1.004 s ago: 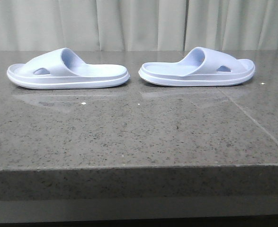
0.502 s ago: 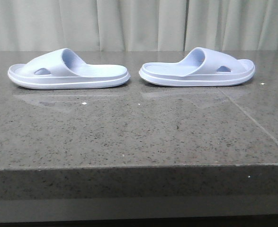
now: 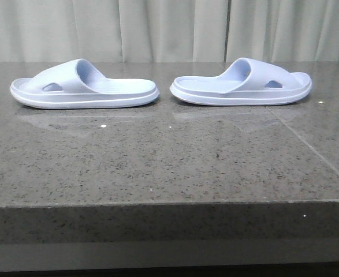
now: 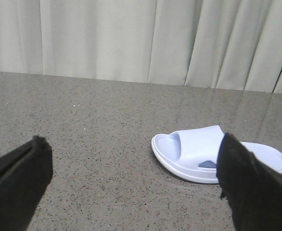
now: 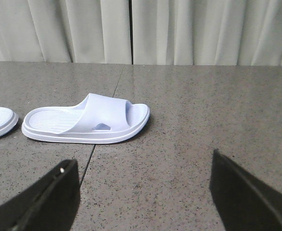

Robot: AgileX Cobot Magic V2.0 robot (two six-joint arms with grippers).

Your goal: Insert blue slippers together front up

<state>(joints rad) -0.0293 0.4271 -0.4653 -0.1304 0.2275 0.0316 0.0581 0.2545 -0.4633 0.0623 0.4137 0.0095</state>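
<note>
Two blue slippers lay soles-down near far edge of granite worktop (image 3: 157, 161): left slipper (image 3: 82, 86), right slipper (image 3: 241, 83), heels facing, small gap between. Left tool (image 4: 131, 183) wide, empty; right tool (image 5: 141, 192) wide, empty.

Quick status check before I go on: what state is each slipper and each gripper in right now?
left slipper: sole down on the table, toe toward the table's left end, not held.
right slipper: sole down, toe toward the table's right end, heel facing the left slipper's heel across a gap, not held.
left gripper: jaws open, empty.
right gripper: jaws open, empty.
</note>
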